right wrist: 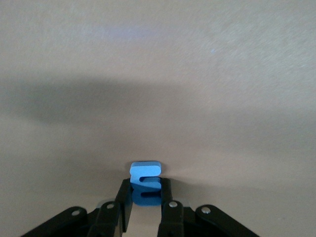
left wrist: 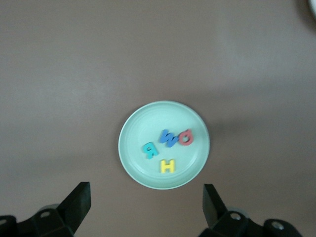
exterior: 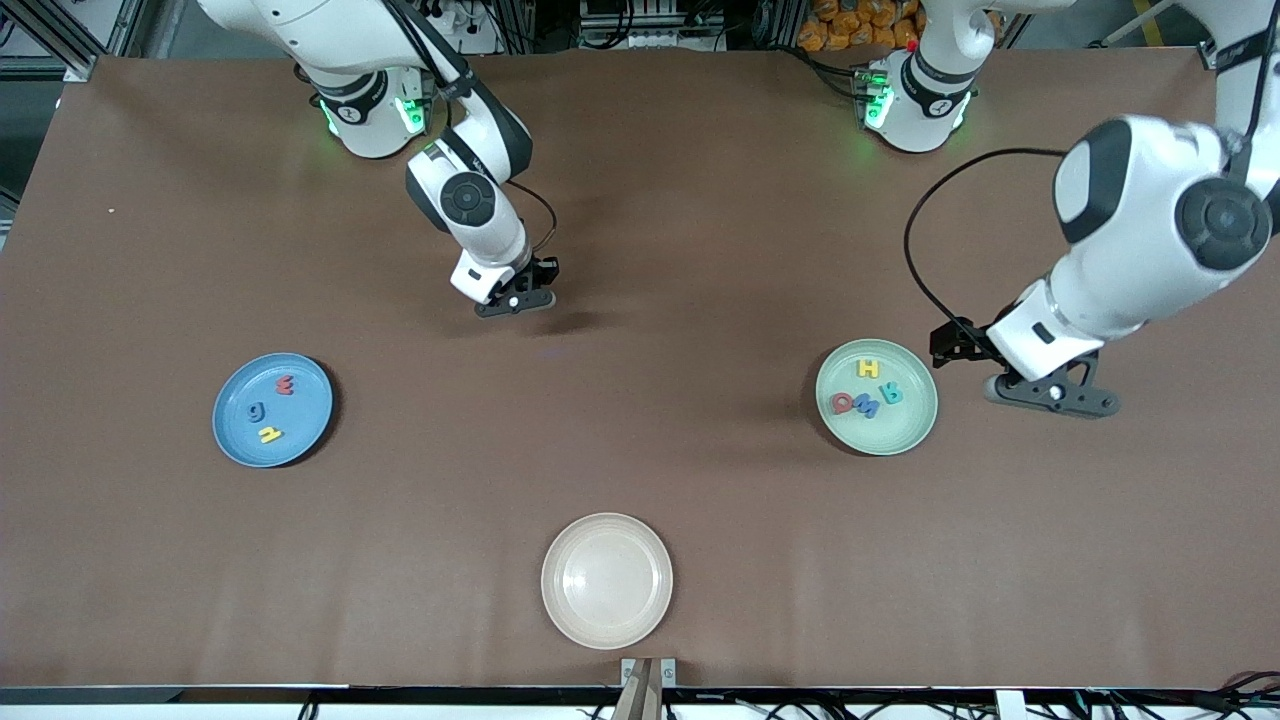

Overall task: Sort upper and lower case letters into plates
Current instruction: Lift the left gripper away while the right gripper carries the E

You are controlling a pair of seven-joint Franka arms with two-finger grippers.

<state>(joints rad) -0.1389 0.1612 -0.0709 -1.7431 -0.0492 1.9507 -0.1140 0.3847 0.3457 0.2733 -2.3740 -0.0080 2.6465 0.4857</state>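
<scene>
In the front view, the right pincer [exterior: 517, 298] hangs over bare bench [exterior: 640, 200] toward the robots' side of the middle, while the left pincer [exterior: 1050, 390] sits just beside the mint plate [exterior: 915, 425] at the left arm's end. That plate holds four letters: a yellow H [exterior: 869, 368], a teal letter [exterior: 891, 392], a blue one [exterior: 866, 406] and a red one [exterior: 842, 403]. The blue plate [exterior: 305, 440], at the right arm's end, holds three: red [exterior: 285, 384], blue [exterior: 257, 411], yellow [exterior: 270, 434]. A cream plate [exterior: 607, 625] lies nearest the camera, with nothing in it. In the left wrist view the left pincer [left wrist: 145, 205] is spread wide and grips nothing; this arm is moving. The four letters [left wrist: 168, 148] show plainly in the plate. In the right wrist view the right pincer [right wrist: 146, 205] is clamped on a blue letter [right wrist: 145, 177] standing on edge, its lower half sunk between the fingers [right wrist: 126, 197]. My guess is that the eighth letter is in transit; next comes carrying it over the proper plate and letting go. Which letter it is, and its case, I cannot make out, nor can the front view show it.
</scene>
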